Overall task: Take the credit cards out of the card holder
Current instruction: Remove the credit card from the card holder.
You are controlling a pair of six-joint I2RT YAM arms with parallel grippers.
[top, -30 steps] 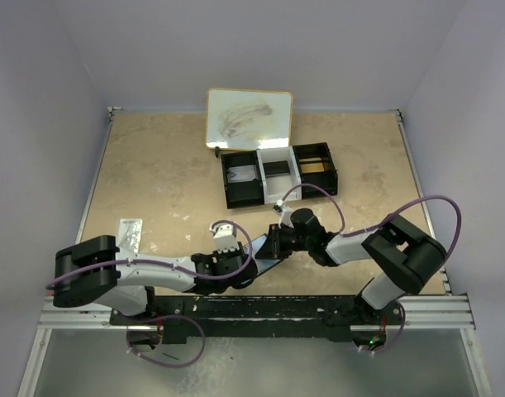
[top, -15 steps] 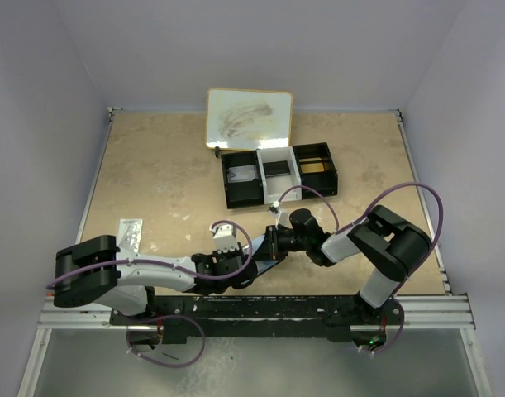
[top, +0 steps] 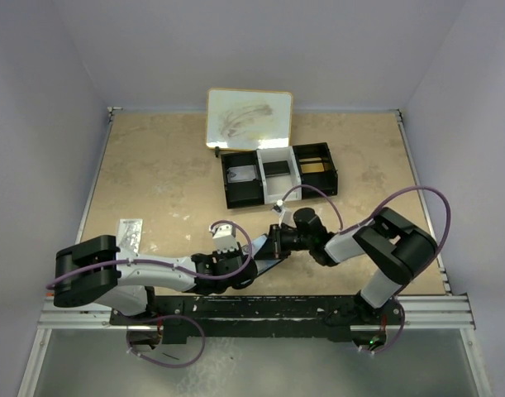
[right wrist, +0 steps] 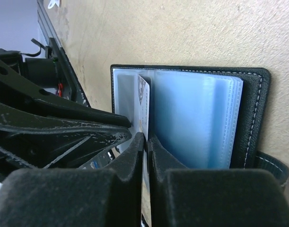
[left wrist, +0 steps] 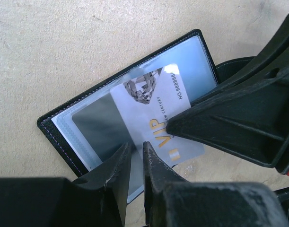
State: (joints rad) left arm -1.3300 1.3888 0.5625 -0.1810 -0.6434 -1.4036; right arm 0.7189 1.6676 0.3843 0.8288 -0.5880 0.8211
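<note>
Black holder (left wrist: 94,120) lies open at the front of the table (top: 153,165): my right claw (right wrist: 145,138) pinches its card (left wrist: 153,109), which points out toward that arm; left claw (left wrist: 137,146) nearly closed, grip unclear.

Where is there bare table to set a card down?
Bare tabletop lies left of the tray beyond the clear packet, and right of the tray toward the right wall. Crowded: near centre, where left gripper and right gripper, pinching a card, meet over the card holder.
</note>
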